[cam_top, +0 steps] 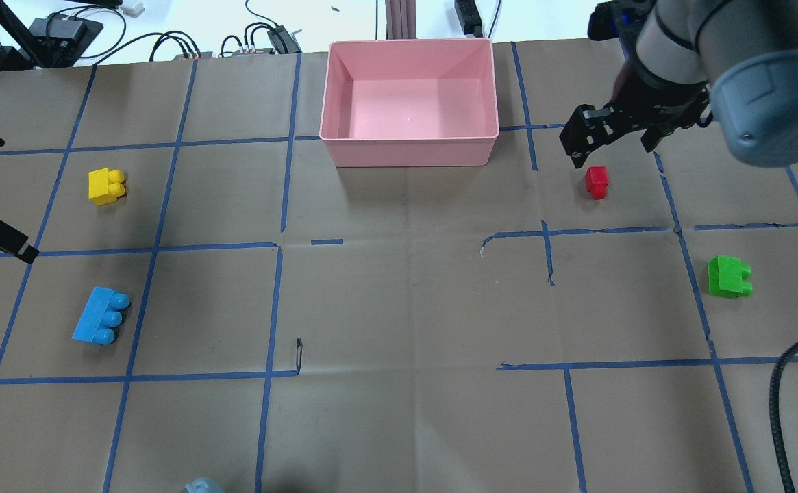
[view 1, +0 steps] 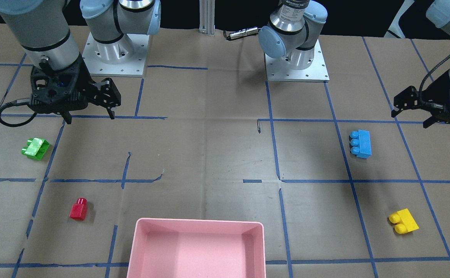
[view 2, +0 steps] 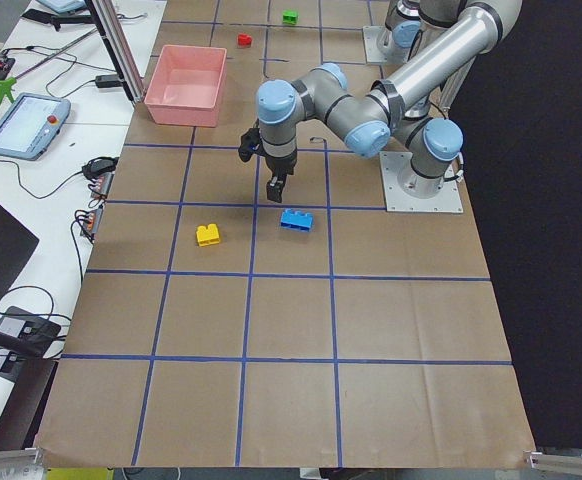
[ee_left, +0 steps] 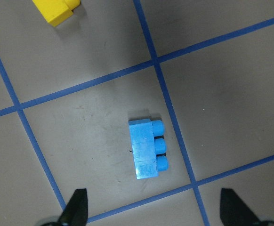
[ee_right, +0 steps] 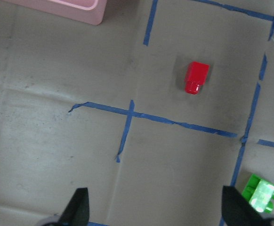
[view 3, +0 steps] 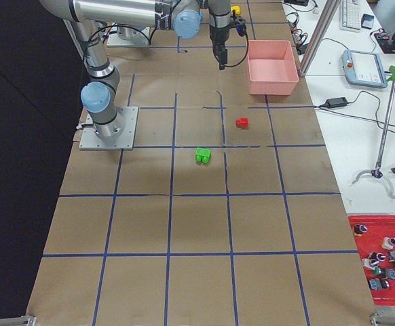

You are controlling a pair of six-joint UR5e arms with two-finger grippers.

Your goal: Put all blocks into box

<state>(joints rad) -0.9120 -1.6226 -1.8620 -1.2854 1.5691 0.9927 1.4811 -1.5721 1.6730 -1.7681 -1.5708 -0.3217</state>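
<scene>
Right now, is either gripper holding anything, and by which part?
Nothing is held: both the left gripper and the right gripper are open and empty.

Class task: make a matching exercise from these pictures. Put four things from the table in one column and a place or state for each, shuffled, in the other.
Things:
1. red block
2. light blue block
3. green block
4. pink box

Places and states:
a. empty
b. three studs, on the robot's left side
c. one stud, on the robot's right side
d. two studs, on the robot's right side

Pairs: 1-c, 2-b, 3-d, 4-a
</scene>
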